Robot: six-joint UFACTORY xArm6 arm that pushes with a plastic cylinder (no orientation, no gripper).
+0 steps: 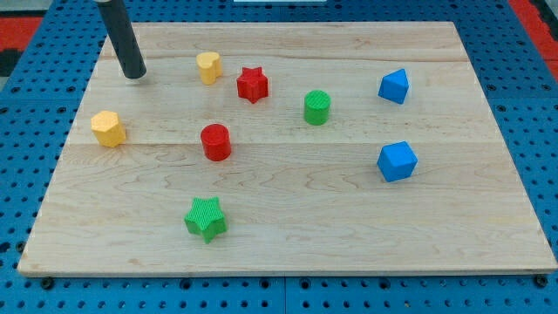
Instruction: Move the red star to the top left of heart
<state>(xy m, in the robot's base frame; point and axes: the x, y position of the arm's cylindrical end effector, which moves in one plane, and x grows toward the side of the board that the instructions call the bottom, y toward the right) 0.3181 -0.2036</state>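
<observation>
My tip [134,75] rests on the surface [288,240] near its top left corner, touching no block; the tool is a bare rod, so there is nothing on it to part or close, and it holds nothing. The red star [253,84] lies just to the view's right of the yellow heart [208,66], close but apart, and my tip stands on the heart's far side, to the view's left. I judge the push has not begun: this is the approach step. The star must end above and to the left of the heart, so I need to swing round the heart, get behind the star on its right, and steer it up along the top edge past the heart without knocking the heart itself.
</observation>
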